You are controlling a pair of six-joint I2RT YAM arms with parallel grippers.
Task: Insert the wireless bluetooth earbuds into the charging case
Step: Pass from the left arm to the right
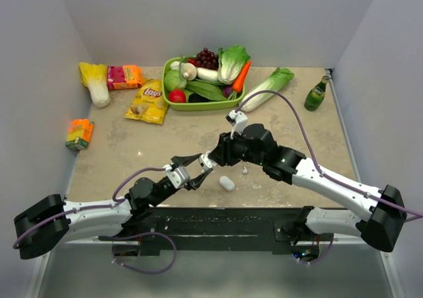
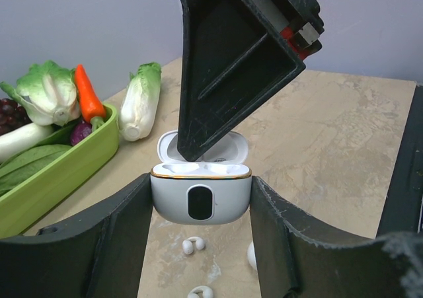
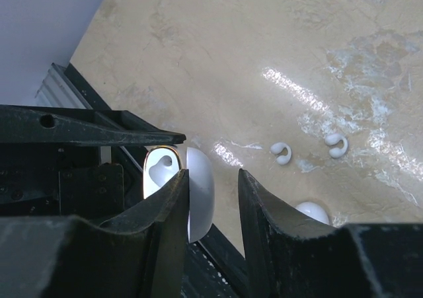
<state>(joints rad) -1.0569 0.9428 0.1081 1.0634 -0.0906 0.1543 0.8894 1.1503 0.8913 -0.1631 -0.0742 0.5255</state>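
Nearest us, left gripper [image 2: 201, 187] clamps the open charging case [image 2: 201, 209] by its sides, upright, above the surface [image 2: 330, 133] near the middle of its near edge. We note right gripper [image 3: 211, 179] over the case's open lid, fingers [image 3: 165, 212] parted, the lid visible between them. Two loose earbuds [image 3: 282, 152] lie on the surface just below.

Quite a spread is laid out along the far side of the beige marbled table [image 1: 119, 152]. A green tray [image 1: 198, 106] is packed with grapes [image 1: 207, 58], a lettuce head [image 1: 232, 61], a carrot [image 1: 241, 77] and a tomato [image 1: 176, 96]. Just right of it a long romaine [image 1: 268, 88] is laid flat, with a green bottle [image 1: 316, 94] seen further right by the wall. Left of the tray, a Lay's bag [image 1: 149, 102], a pink-orange packet [image 1: 124, 76] and a napa cabbage [image 1: 96, 83] are lined up. An orange carton [image 1: 79, 133] is parked nearer, by the left wall.
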